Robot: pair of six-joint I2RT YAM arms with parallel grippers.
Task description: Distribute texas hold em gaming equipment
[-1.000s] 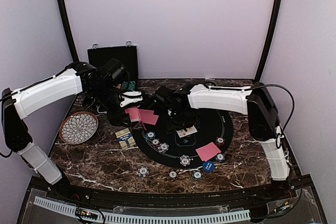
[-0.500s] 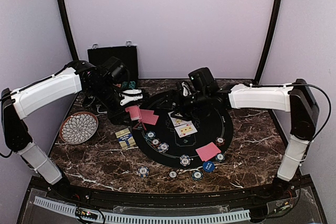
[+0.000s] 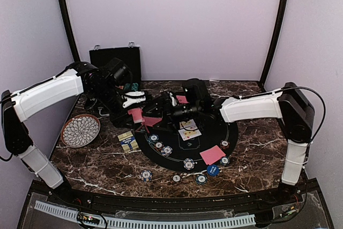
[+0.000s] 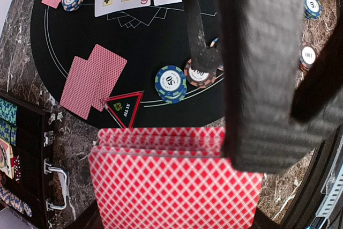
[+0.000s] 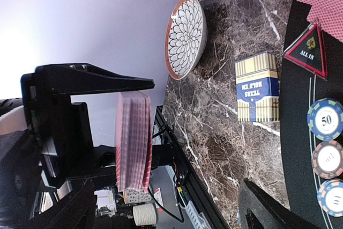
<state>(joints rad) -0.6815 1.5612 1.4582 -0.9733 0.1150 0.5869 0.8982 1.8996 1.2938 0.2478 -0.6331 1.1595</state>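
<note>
- Left gripper [image 3: 134, 106] clamps a deck of red-backed playing cards [image 4: 177, 181] just off the round black felt mat's [image 3: 217, 127] left edge.
- Right gripper [image 3: 163, 109], jaws wide, hovers over that edge beside the deck.

Walls [image 3: 171, 20]: plain pale lilac, evenly lit
Table [image 3: 91, 167]: dark brown marble, white veins
Posts [image 3: 62, 9]: black, curved, either side

- A white plate [image 3: 80, 130] with a petal pattern is set at the left of the dark marble desk [image 3: 257, 143].
- A black case [image 3: 115, 60] with metal latches is stood at the back left.
- A blue-and-yellow box [image 3: 127, 141] is laid near the plate, on its right.
</note>
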